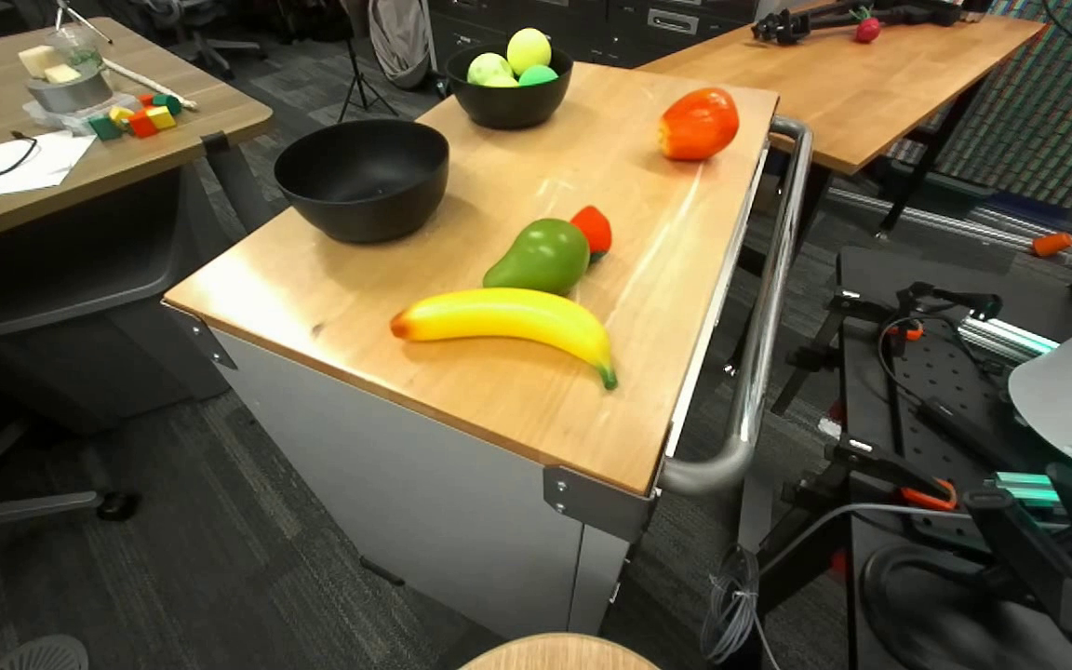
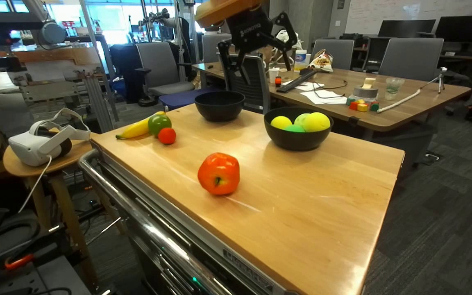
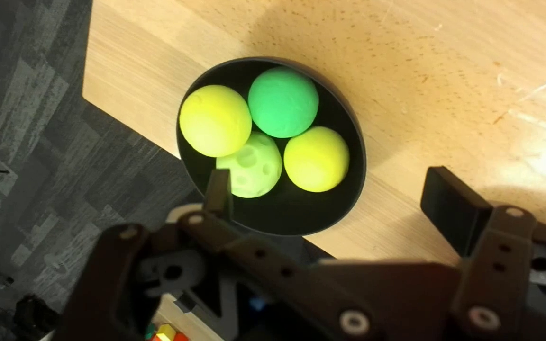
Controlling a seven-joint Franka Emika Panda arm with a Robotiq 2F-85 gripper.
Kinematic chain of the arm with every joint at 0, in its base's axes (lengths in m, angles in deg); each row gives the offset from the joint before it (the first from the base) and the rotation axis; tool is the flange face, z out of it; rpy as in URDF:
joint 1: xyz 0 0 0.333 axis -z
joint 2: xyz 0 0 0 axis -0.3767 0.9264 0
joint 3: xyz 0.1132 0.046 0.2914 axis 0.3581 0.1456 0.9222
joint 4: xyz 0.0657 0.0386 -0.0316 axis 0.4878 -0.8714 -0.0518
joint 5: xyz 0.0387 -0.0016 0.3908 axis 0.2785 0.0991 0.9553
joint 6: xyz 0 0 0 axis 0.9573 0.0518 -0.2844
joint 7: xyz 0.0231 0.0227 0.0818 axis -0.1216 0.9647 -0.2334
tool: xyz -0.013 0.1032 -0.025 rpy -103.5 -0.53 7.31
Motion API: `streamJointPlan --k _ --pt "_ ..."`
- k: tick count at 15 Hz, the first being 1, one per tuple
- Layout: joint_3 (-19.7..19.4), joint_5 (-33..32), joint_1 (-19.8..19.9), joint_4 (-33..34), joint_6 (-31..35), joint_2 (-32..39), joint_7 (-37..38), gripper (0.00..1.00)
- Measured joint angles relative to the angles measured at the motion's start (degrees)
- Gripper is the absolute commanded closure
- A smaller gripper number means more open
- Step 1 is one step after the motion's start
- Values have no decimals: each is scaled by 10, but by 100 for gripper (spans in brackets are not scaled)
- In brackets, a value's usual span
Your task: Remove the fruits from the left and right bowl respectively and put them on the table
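Observation:
Several round yellow and green balls [image 3: 316,158] lie in a black bowl [image 3: 292,215], which both exterior views show near the table's far edge. A wider black bowl [image 1: 359,209] stands beside it with nothing visible inside. On the wooden table [image 2: 322,196] lie a yellow banana [image 1: 508,316], a green oval fruit [image 1: 543,256] and a small red fruit [image 1: 592,230], grouped close together. My gripper [image 2: 266,73] hangs in the air above the bowls, jaws wide apart and holding nothing. In the wrist view, one finger [image 3: 218,196] overlaps the filled bowl's rim.
A larger orange-red fruit [image 2: 218,173] rests near the table edge with the metal rail [image 1: 783,251]. Past the bowls, a desk [image 2: 408,108] carries blocks, tape and papers. A white headset [image 2: 43,143] sits on a stool by the table's corner.

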Motion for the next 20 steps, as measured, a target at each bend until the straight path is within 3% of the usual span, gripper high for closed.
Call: streamJointPlan --k 5,11,15,18,19,20 --pt "-7 -25 3 68 -1 98 -6 0" --pt "-34 -176 -7 140 -1 179 73 0" --pt "-37 -217 -8 164 -10 204 106 0" --pt "-37 -223 -8 176 -19 220 116 12" --pt "-37 -223 -8 180 -21 224 117 21" --pt "-37 -223 -7 184 -24 229 119 39"
